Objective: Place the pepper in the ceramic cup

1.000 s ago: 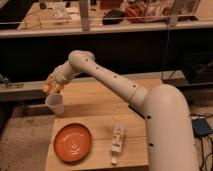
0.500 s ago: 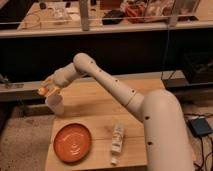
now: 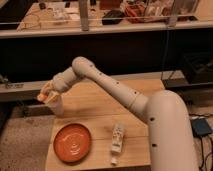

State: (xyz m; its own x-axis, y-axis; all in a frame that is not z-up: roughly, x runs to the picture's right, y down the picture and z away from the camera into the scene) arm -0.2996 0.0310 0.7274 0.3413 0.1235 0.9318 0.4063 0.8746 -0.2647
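Observation:
The small white ceramic cup (image 3: 56,106) stands near the left edge of the wooden table (image 3: 100,107). My gripper (image 3: 47,94) is at the end of the white arm, above the cup's rim. It holds the small orange pepper (image 3: 44,95) over the cup's mouth, clear of the rim.
A large round orange plate (image 3: 72,142) lies at the front left of the table. A white squeeze bottle (image 3: 117,139) lies on its side to the plate's right. The arm's thick base (image 3: 167,135) fills the right side. A cluttered shelf stands behind.
The arm has shifted a little at the same height, still holding the pepper above the cup. The cup, plate and bottle have not moved.

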